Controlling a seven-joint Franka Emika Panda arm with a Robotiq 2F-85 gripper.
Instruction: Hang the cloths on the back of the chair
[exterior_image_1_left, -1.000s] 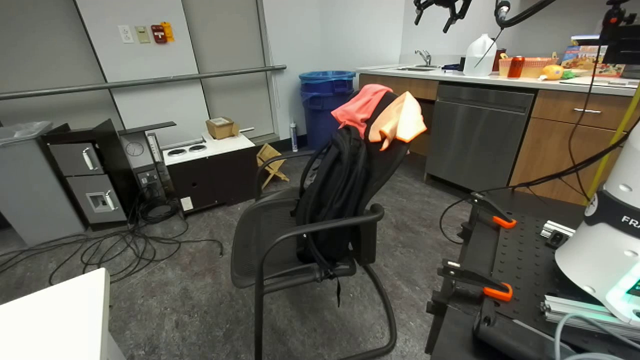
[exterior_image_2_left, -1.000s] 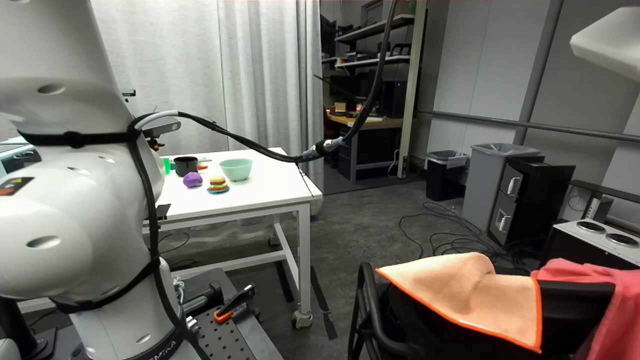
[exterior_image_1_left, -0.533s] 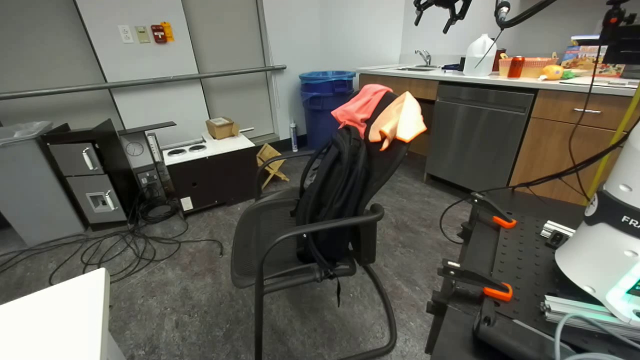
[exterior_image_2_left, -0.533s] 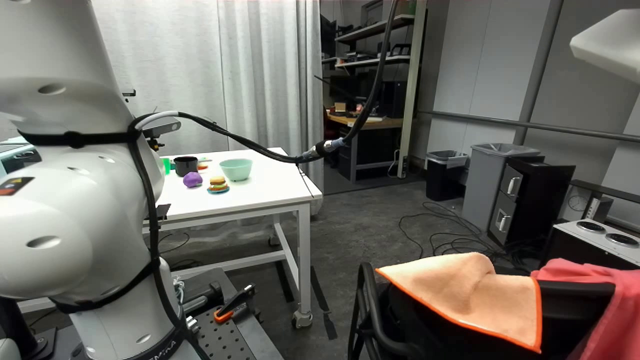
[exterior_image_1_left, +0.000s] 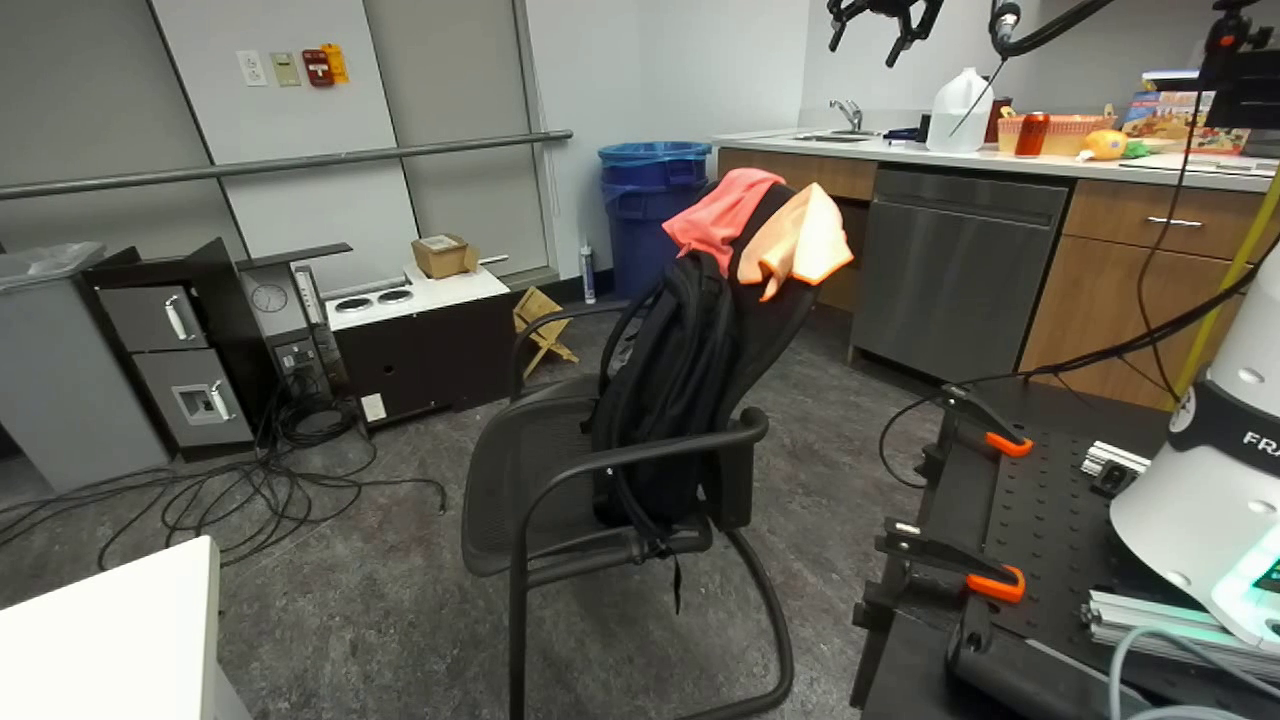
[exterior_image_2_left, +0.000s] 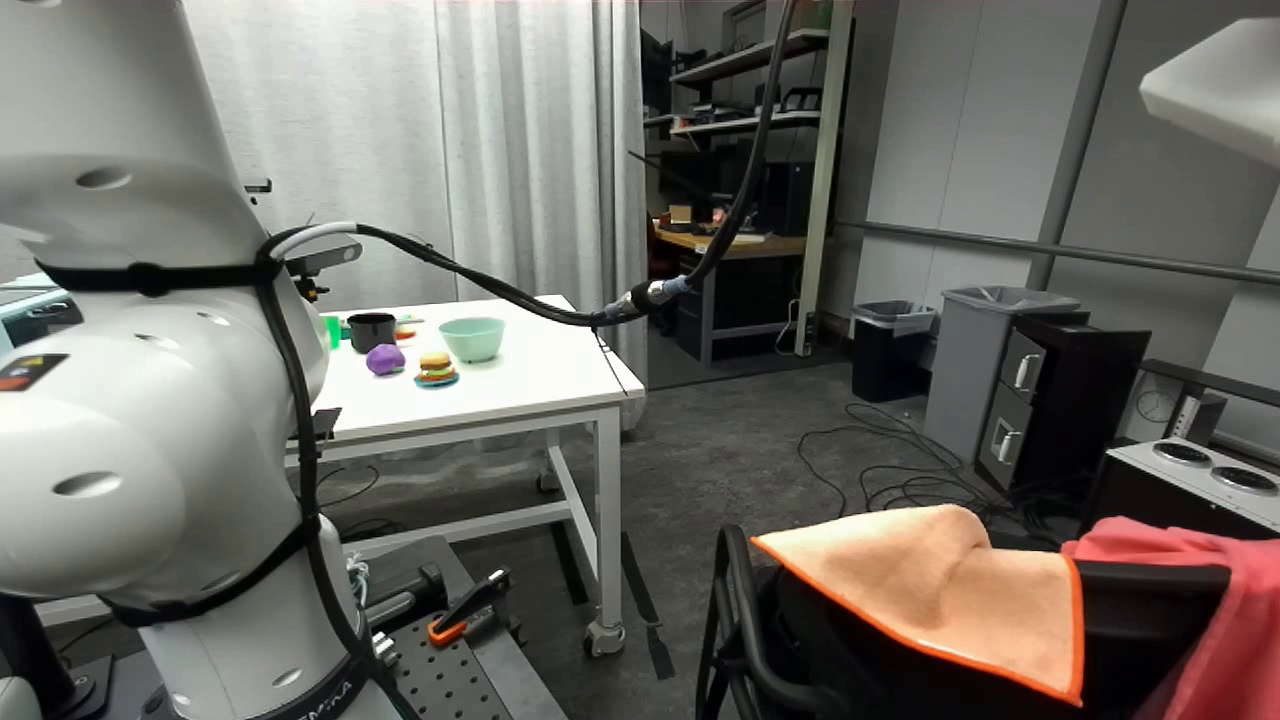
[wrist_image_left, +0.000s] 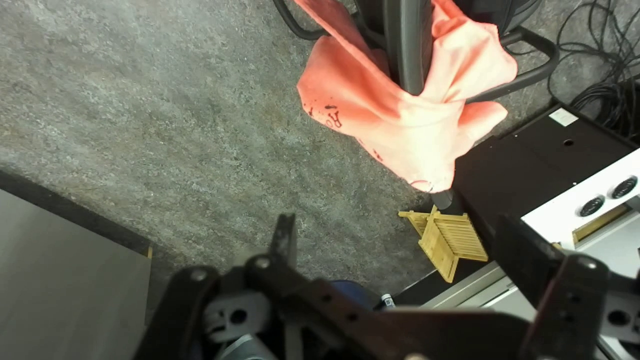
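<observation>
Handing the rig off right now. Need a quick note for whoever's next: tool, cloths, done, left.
Tool: open, holding nothing, up clear of the black armchair.
Coral cloth: draped over the top of the chair back.
Peach cloth, orange-edged: draped over the same top, beside the coral one.
Black backpack also sits against the chair back.
Done: both cloths hung.
Left: no hanging that I can see; likely just check the drape, then park.
</observation>
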